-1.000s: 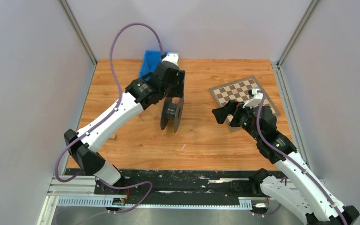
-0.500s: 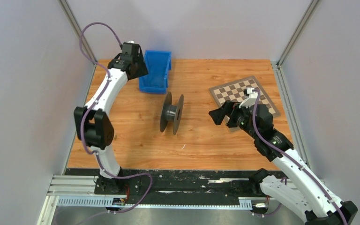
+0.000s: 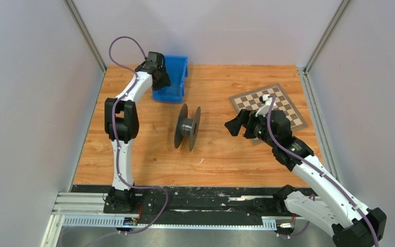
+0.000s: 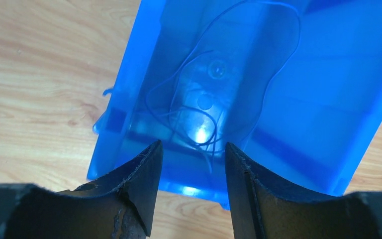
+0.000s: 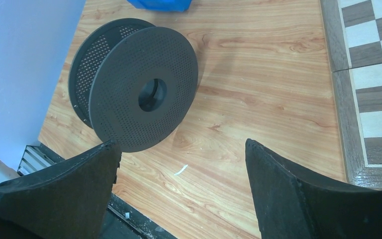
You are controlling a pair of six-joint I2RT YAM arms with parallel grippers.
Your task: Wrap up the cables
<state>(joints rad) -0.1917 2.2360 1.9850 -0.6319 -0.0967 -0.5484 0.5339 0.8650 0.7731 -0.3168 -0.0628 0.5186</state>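
The cable (image 4: pixel 213 124) is a thin dark thread lying in loose loops on the floor of the blue bin (image 4: pixel 328 99); it does not show in the top view. My left gripper (image 4: pixel 194 149) hangs over the bin's near end, jaws open and empty; the top view shows it (image 3: pixel 162 80) at the bin's left rim. The black spool (image 3: pixel 187 126) stands on edge mid-table with nothing wound on it. My right gripper (image 3: pixel 235 126) is wide open and empty to the right of the spool (image 5: pixel 139 89), apart from it, and also shows in the right wrist view (image 5: pixel 181 149).
The blue bin (image 3: pixel 175 77) sits at the table's back left. A chessboard (image 3: pixel 283 103) lies at the right, under my right arm, and shows at the right edge of the right wrist view (image 5: pixel 373 74). Grey walls close in both sides.
My left gripper has left the spool, swung to the far left and now sits over the blue bin. My right gripper has crept left toward the spool. The spool stands free.
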